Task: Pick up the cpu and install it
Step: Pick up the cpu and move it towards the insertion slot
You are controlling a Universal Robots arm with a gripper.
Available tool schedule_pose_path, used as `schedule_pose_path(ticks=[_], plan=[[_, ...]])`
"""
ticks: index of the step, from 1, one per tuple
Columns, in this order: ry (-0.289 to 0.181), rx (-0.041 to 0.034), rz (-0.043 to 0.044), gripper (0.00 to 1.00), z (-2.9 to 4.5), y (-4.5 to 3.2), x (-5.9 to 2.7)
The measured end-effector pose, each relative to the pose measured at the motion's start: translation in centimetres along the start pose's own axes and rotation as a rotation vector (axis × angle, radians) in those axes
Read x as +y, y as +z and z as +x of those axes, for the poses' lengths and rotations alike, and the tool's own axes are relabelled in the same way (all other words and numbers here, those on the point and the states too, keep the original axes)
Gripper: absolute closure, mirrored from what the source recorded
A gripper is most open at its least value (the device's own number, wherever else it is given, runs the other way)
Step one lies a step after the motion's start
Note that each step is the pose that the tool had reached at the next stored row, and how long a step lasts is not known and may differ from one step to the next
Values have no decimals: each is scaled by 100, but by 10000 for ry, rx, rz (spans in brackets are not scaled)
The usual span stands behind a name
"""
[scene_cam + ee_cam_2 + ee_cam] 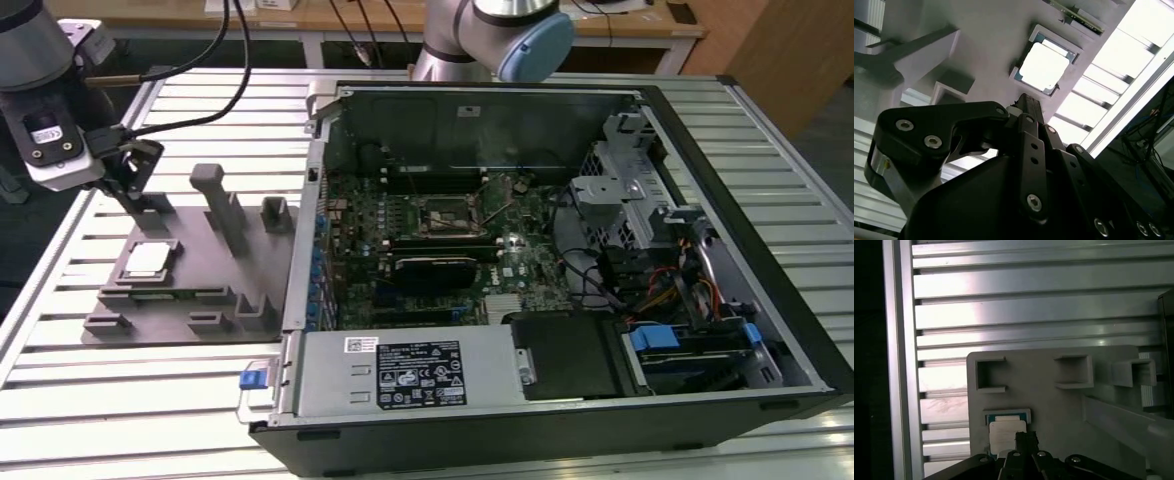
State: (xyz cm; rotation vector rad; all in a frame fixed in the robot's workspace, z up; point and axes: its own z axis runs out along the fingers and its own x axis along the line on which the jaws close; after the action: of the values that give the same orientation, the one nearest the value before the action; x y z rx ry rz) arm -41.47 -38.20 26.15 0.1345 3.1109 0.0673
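Note:
The cpu (146,260) is a small silvery square chip lying flat in a recess of the grey plastic fixture (200,285), at the exterior view's left. My gripper (131,192) hangs a little above the fixture, just behind the cpu and apart from it. Its black fingers look pressed together with nothing between them. In the second wrist view the cpu (1041,66) lies just beyond the gripper (1025,101). In the first wrist view the gripper (1026,439) overlaps one edge of the cpu (1004,432). The dark square socket (445,213) sits on the motherboard inside the open case.
The open computer case (747,200) fills the middle and the exterior view's right, with a power supply (400,375) at its near side. Upright blocks (220,205) rise from the fixture close to the gripper. Cables (200,90) trail over the slatted metal table (120,400).

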Motion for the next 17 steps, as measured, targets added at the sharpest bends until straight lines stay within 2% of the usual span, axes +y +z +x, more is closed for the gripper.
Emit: schedule_pose_path(ticks=[6,17], plan=[[0,0,0,89,34,65,-45],[-249,11,-8,89,35,208,-160]])
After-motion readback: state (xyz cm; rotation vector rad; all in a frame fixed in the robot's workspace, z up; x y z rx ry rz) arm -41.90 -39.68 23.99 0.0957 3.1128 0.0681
